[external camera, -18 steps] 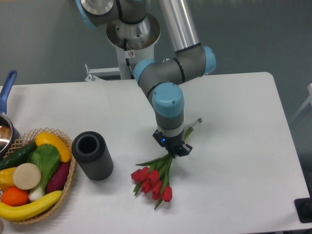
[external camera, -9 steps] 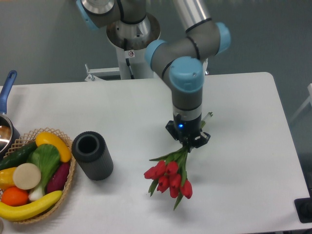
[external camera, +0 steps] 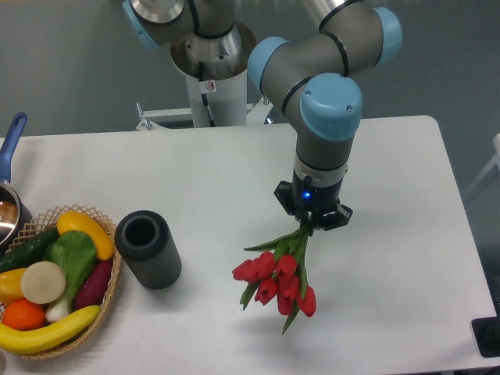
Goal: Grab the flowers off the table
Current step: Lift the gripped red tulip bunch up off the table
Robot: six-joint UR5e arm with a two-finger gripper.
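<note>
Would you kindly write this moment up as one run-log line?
phase: lift | hand: shut on flowers at stems | flowers: hanging buds-down above table | nearby: dark cylinder, basket

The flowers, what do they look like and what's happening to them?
The small bunch of red tulips has closed red buds, thin green stems and narrow green leaves. The stems are pinched in the robot's black gripper, which is shut on them. The bunch hangs tilted, buds pointing down and left, apparently lifted off the white table, with nothing else touching it.
</note>
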